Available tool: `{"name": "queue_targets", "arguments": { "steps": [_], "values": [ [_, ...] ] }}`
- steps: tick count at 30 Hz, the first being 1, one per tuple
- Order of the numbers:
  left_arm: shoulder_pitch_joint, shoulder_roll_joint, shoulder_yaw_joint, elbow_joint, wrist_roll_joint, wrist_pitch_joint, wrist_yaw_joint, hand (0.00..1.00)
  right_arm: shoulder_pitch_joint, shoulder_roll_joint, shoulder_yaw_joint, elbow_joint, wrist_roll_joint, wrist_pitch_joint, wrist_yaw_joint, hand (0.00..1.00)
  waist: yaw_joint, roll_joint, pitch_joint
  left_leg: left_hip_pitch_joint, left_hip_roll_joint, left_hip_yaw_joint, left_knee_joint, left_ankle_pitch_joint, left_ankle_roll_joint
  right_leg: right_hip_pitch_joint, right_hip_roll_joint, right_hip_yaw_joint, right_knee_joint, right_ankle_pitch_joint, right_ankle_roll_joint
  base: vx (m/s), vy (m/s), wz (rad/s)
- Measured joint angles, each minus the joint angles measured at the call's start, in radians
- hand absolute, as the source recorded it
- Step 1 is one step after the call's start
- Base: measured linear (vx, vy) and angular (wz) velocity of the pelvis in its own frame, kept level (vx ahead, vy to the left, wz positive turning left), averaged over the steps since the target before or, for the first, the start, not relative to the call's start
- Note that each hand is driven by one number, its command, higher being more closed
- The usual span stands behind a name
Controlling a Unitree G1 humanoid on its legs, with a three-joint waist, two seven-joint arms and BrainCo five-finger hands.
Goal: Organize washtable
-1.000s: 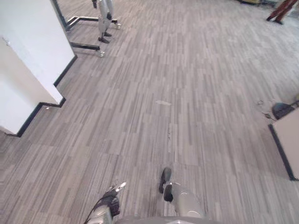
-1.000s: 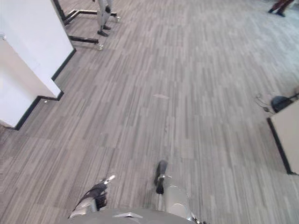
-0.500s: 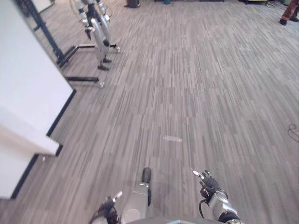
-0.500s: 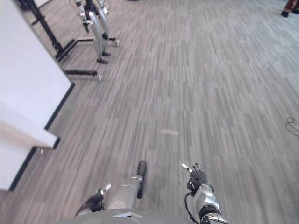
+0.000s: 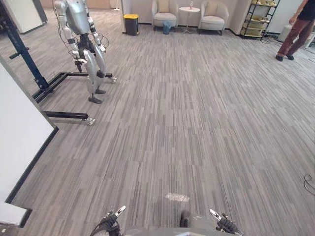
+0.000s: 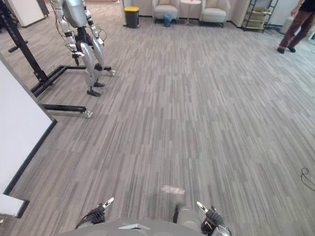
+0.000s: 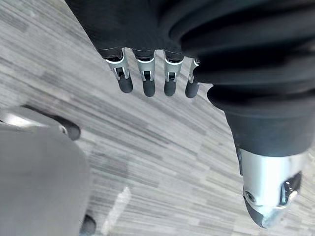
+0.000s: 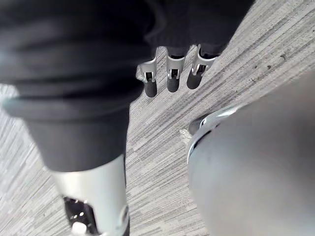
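- Washtable: it cannot be told whether the white block (image 5: 19, 142) with a black base strip, seen at the left edge of the frame, is part of it.
- The left hand (image 5: 111, 222) is seen at the bottom edge, left of centre, over the grey striped floor (image 5: 197, 123). In its wrist view the fingers (image 7: 148, 86) are held straight and side by side, the thumb apart, and nothing is held.
- The right hand (image 5: 224, 226) is seen at the bottom edge, right of centre. Its fingers (image 8: 172, 81) are likewise straight, and nothing is pinched.
- A pale mark (image 5: 177, 197) is seen on the floor, just above the hands and between them.
- A second silver humanoid robot (image 5: 78, 29) is hung on a black wheeled stand (image 5: 66, 115) in the upper left.
- A yellow-lidded bin (image 5: 130, 23), a pale armchair (image 5: 166, 12), a second armchair (image 5: 214, 15) and a shelf rack (image 5: 261, 17) are lined along the top edge.
- A person's legs (image 5: 293, 34) are seen in the upper right corner.
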Motion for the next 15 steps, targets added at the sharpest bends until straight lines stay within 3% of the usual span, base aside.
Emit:
{"name": "queue_targets", "arguments": {
  "steps": [1,2,3,4,5,6,9,10,11,13,15],
  "values": [
    [0.005,-0.011,0.016,-0.001,0.007,0.000,0.002,0.00,0.004,0.000,0.001,0.000,0.000,0.001,-0.001,0.00,0.001,0.008,-0.008,0.010,0.013,-0.005,0.013,-0.021,-0.010,0.003,0.009,0.001,0.011,0.027,-0.007,0.48,-0.317,0.40],
    [0.018,-0.030,0.038,-0.011,0.006,0.000,0.003,0.00,0.010,-0.006,0.014,-0.001,-0.002,0.001,-0.006,0.00,0.002,0.013,-0.026,-0.031,0.031,-0.002,0.135,-0.030,-0.026,0.013,0.018,-0.024,0.039,0.035,-0.032,0.43,-0.305,0.46],
    [0.019,-0.047,0.042,-0.035,0.008,0.000,0.003,0.00,0.009,-0.012,0.033,-0.002,-0.004,0.002,-0.006,0.00,0.000,0.022,-0.033,-0.126,0.058,0.011,0.337,0.012,-0.094,0.036,0.023,-0.058,0.036,0.009,-0.041,0.40,-0.292,0.55],
    [0.013,-0.056,0.050,-0.036,0.008,-0.001,0.003,0.00,0.007,-0.016,0.041,-0.003,-0.003,0.002,-0.005,0.00,0.001,0.032,-0.030,-0.170,0.076,0.018,0.436,0.049,-0.115,0.058,0.030,-0.075,0.024,-0.002,-0.048,0.29,-0.254,0.57],
    [-0.001,-0.070,0.055,-0.031,0.007,-0.002,0.002,0.00,-0.002,-0.023,0.042,-0.001,-0.003,0.001,-0.006,0.00,0.009,0.051,-0.016,-0.247,0.128,0.047,0.595,0.073,-0.118,0.120,0.052,-0.107,-0.011,-0.013,-0.065,0.21,-0.188,0.54],
    [-0.010,-0.072,0.048,-0.023,0.006,-0.006,0.002,0.00,-0.010,-0.029,0.038,0.006,-0.004,0.003,-0.007,0.00,0.016,0.061,-0.003,-0.266,0.169,0.095,0.653,0.066,-0.106,0.192,0.063,-0.127,-0.046,-0.021,-0.076,0.17,-0.155,0.51],
    [-0.010,-0.063,0.026,-0.005,0.006,-0.017,0.004,0.00,-0.020,-0.031,0.032,0.008,0.000,0.001,-0.010,0.00,0.017,0.060,-0.002,-0.269,0.175,0.145,0.566,0.053,-0.100,0.275,0.054,-0.138,-0.102,-0.021,-0.076,0.00,-0.069,0.20],
    [-0.010,-0.059,0.015,0.005,0.000,-0.019,0.005,0.00,-0.048,-0.028,0.030,0.009,0.000,0.001,-0.010,0.00,0.017,0.063,-0.003,-0.246,0.159,0.146,0.307,0.057,-0.107,0.300,0.053,-0.135,-0.137,-0.021,-0.074,-0.20,-0.029,-0.16],
    [-0.009,-0.057,0.007,0.009,0.000,-0.018,0.006,0.00,-0.056,-0.027,0.031,0.008,0.000,0.000,-0.008,0.00,0.014,0.070,-0.007,-0.225,0.149,0.115,0.081,0.091,-0.111,0.299,0.064,-0.129,-0.153,-0.026,-0.058,-0.22,-0.002,-0.20],
    [-0.012,-0.055,0.008,0.021,-0.005,-0.018,0.005,0.00,-0.058,-0.026,0.031,0.015,0.000,0.002,-0.010,0.00,0.014,0.077,-0.010,-0.211,0.144,0.085,-0.006,0.208,-0.092,0.287,0.070,-0.108,-0.137,-0.053,-0.034,0.02,0.073,-0.29],
    [-0.017,-0.030,-0.002,0.041,0.000,-0.017,0.002,0.00,-0.050,-0.013,0.020,0.040,0.000,0.003,-0.011,0.00,0.006,0.044,-0.019,-0.159,0.114,0.120,-0.062,0.215,-0.085,0.299,0.037,-0.081,-0.133,-0.066,-0.014,0.20,0.093,-0.33]
  ]
}}
